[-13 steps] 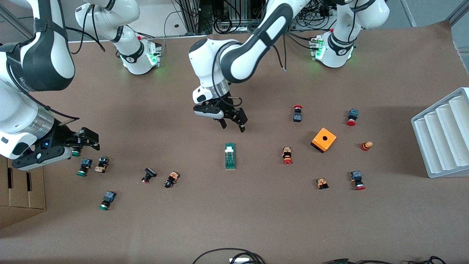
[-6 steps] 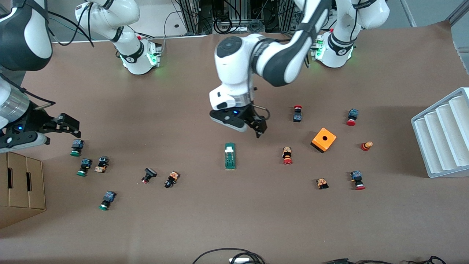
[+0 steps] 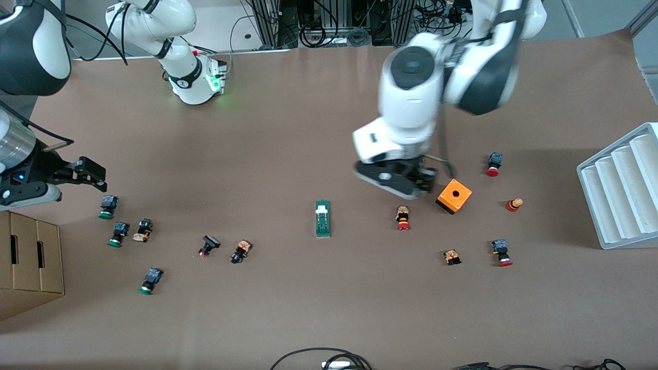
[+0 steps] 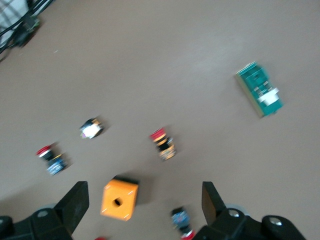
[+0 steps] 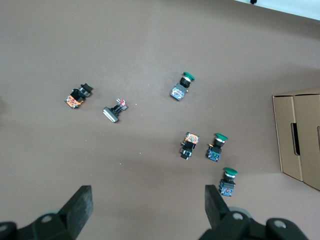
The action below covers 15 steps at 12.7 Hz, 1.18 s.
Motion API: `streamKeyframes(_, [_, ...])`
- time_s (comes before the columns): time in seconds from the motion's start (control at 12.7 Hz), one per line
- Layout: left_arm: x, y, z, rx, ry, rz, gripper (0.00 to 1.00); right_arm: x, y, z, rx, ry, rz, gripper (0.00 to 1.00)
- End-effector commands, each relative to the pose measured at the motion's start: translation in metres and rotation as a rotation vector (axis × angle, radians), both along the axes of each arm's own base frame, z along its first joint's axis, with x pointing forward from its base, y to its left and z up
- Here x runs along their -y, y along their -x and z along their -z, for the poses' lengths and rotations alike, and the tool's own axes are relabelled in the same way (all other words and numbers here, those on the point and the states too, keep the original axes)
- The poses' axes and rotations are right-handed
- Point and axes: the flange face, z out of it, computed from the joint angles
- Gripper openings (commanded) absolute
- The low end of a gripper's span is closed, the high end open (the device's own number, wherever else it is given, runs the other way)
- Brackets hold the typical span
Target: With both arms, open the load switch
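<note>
The load switch point(image 3: 323, 218), a narrow dark-green block with a small white lever piece, lies flat mid-table with nothing touching it. It also shows in the left wrist view as the load switch point(image 4: 259, 89). My left gripper point(image 3: 424, 181) hangs open and empty over the table next to the orange box, well off toward the left arm's end from the switch. In its wrist view the left gripper point(image 4: 145, 200) frames that box between spread fingers. My right gripper point(image 3: 97, 173) hovers open and empty at the right arm's end, above the green-capped buttons; its own view shows the right gripper point(image 5: 148, 200) over several buttons.
An orange box point(image 3: 454, 196) with a hole sits under the left hand. Red-capped buttons point(image 3: 403, 218) lie around it. Green-capped buttons point(image 3: 107, 206) cluster toward the right arm's end. A white ribbed tray point(image 3: 622, 190) and a cardboard box point(image 3: 31, 262) stand at the table's two ends.
The left arm swung away from above the load switch toward its own end, now over the orange box. The right gripper drew back toward the table's edge. The switch has not moved.
</note>
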Motion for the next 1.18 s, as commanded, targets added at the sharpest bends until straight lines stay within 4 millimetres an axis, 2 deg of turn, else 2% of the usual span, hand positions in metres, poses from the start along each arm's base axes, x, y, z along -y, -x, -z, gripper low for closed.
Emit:
streamKeyframes(0.0, [-0.048,-0.002,-0.021,-0.065,0.004,0.046,1.0,-0.001,0.0,-0.013,-0.011,0.021,0.004,1.0])
streamKeyframes(0.08, [-0.054,-0.003,-0.023,-0.069,0.003,0.053,1.0,0.0,0.0,-0.013,-0.011,0.02,0.008,1.0])
streamKeyframes(0.39, [-0.052,-0.003,-0.023,-0.068,-0.001,0.049,1.0,-0.001,-0.002,-0.003,-0.037,0.015,0.015,1.0])
streamKeyframes(0.55, [-0.058,-0.005,-0.024,-0.072,0.001,0.046,1.0,0.004,0.0,-0.001,-0.059,-0.017,0.03,1.0])
streamKeyframes(0.71, [-0.057,-0.005,-0.032,-0.066,0.014,0.034,1.0,0.003,0.0,-0.001,-0.061,-0.018,0.029,1.0])
streamKeyframes(0.79, [-0.073,-0.012,-0.035,-0.068,0.021,0.005,1.0,0.001,0.0,0.0,-0.062,-0.017,0.024,1.0])
streamKeyframes(0.87, [-0.105,-0.026,-0.034,-0.083,0.028,-0.045,1.0,0.003,-0.001,0.001,-0.062,-0.012,0.029,1.0])
streamKeyframes(0.95, [-0.098,-0.02,-0.043,-0.078,0.036,-0.024,1.0,0.005,-0.001,-0.001,-0.059,-0.012,0.032,1.0])
streamKeyframes(1.11, [-0.125,-0.029,-0.04,-0.103,0.045,-0.067,1.0,0.01,-0.001,0.0,-0.06,-0.012,0.041,1.0])
